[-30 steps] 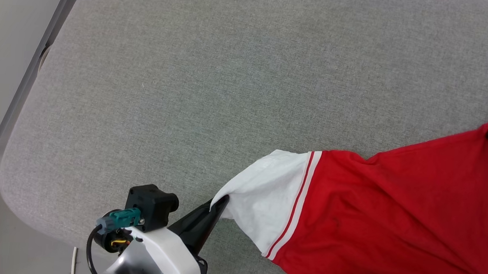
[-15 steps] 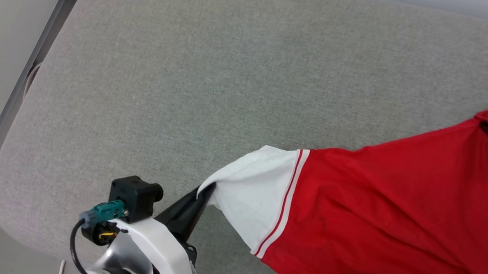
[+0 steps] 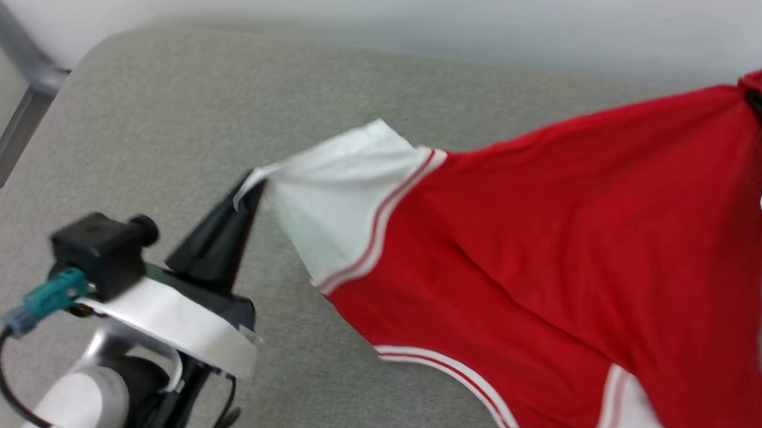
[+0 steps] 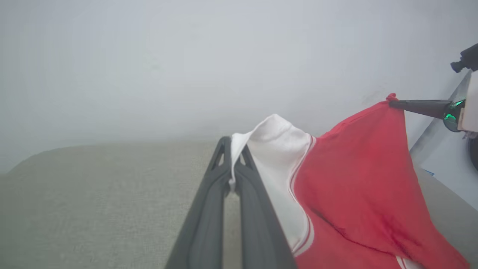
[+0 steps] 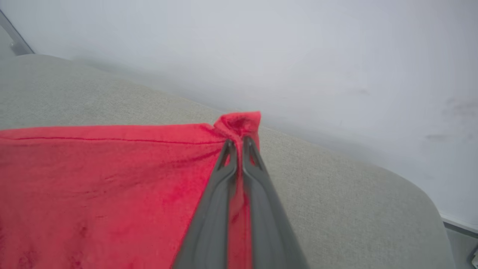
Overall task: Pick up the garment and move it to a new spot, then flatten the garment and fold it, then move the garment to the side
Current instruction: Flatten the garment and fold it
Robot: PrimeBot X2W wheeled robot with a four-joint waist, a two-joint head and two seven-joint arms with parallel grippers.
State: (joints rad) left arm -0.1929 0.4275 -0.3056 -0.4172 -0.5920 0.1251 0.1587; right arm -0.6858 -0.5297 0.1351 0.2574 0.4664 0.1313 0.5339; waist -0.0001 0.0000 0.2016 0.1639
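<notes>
Garment point(image 3: 547, 247) stretched taut, between left pincer point(image 3: 252, 186), right pincer point(image 3: 755, 96)

We noted the table point(image 3: 166, 134) bare left of and beyond the garment point(image 3: 547, 234): free passage there. The garment, strung between left claw point(image 3: 252, 186) and right claw point(image 3: 754, 96), barred the right half. Wall point(image 3: 428, 10) closed the far edge; a metal rail point(image 3: 14, 63) bounded the left.

Red garment point(image 3: 547, 247) with white striped sleeves hangs stretched above grey surface.
</notes>
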